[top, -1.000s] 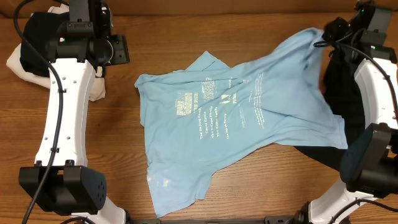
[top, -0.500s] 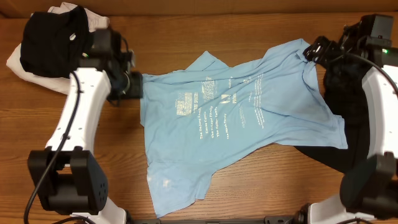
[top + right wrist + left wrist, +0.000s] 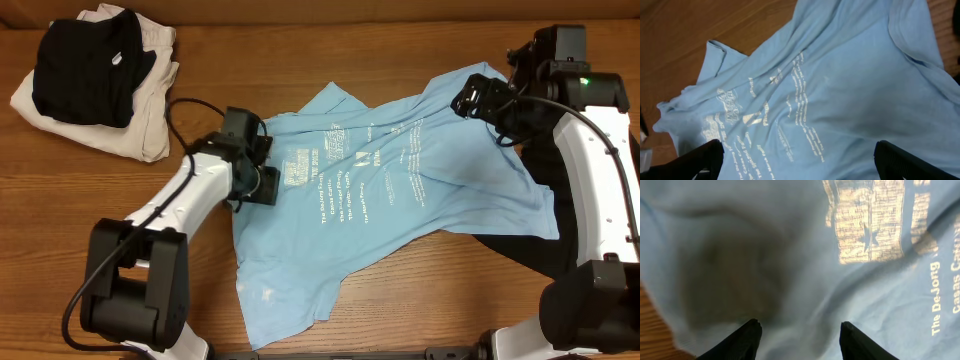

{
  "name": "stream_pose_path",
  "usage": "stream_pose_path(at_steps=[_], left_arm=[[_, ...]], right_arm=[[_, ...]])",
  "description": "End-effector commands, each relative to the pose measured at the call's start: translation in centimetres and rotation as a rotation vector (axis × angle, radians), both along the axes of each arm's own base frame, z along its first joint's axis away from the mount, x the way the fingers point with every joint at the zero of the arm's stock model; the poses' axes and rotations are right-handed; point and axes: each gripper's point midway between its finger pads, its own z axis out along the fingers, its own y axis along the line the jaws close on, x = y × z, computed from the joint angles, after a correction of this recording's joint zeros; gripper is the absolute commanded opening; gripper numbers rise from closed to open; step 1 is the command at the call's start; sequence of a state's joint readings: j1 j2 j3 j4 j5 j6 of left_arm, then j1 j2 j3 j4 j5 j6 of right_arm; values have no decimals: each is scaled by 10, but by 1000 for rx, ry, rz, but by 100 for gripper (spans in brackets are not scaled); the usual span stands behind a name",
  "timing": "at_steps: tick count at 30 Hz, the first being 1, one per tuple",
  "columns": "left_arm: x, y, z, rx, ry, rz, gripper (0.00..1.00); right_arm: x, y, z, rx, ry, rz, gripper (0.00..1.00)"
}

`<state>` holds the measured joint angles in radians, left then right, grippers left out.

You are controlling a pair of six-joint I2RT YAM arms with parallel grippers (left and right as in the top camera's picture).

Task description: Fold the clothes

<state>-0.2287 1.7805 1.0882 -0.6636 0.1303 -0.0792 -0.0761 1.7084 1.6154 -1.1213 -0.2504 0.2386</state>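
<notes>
Light-blue T-shirt [image 3: 370, 200] lies rumpled mid-table [image 3: 450, 310], print side up. Left gripper [image 3: 262, 185] sits low over its left edge, fingers [image 3: 747, 335] apart, holding nothing. Right gripper [image 3: 470, 100] is above the far right corner, spread wide, empty. Folded black-and-beige pile [image 3: 90, 75] far left.

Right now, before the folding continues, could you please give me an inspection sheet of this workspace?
Surface: wooden table, bare where not covered.
Job's things: light blue T-shirt spread out, rumpled, print up; dark garment partly under its right side; black garment folded on beige garment, far left corner.
Clutter: nothing seen.
Grippers: left gripper open, low over the shirt's left part; right gripper open, above the shirt's far right corner.
Cables: black cable looped beside the left arm.
Surroundings: nothing seen.
</notes>
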Motion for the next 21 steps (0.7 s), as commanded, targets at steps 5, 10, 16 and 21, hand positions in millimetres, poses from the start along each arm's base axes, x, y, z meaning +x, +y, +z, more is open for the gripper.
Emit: stream_pose_path(at_steps=[5, 10, 16, 21], left_arm=[[-10, 19, -23, 71, -2, 72, 56], [-9, 42, -28, 150, -13, 165, 58], [-1, 90, -27, 161, -17, 303, 69], [-5, 151, -27, 180, -3, 415, 74]], right_arm=[[-5, -1, -7, -15, 22, 3, 100], [-10, -1, -15, -12, 46, 4, 100], [-15, 0, -18, -10, 73, 4, 100], [-21, 0, -20, -9, 100, 4, 100]])
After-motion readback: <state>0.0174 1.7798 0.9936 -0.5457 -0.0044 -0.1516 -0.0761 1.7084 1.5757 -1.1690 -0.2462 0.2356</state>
